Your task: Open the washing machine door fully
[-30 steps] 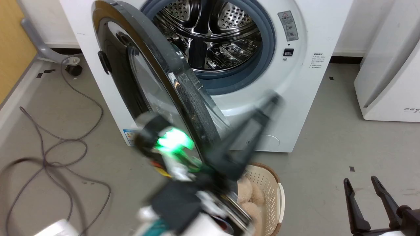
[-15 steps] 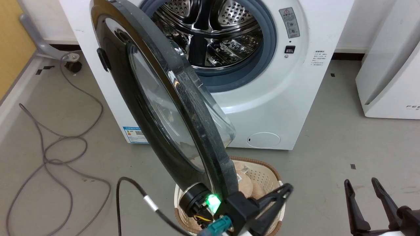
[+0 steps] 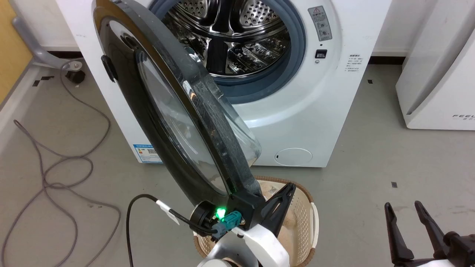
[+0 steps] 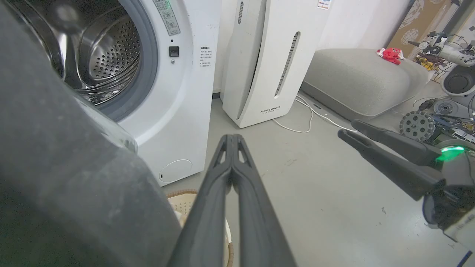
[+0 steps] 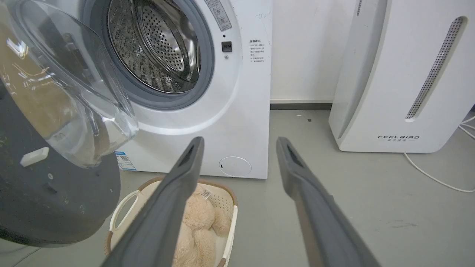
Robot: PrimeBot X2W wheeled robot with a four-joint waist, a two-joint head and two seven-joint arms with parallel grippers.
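Left hand (image 3: 289,189), fingers (image 4: 211,200) pressed together, sits just inside the lower rim of the half-open large round glossy black washing machine door (image 3: 122,92); I'd push that rim steadily outward with the fingers' flat side until it stops.

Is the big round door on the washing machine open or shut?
Open. The washing machine door stands swung out from the washing machine, and the steel drum shows uncovered.
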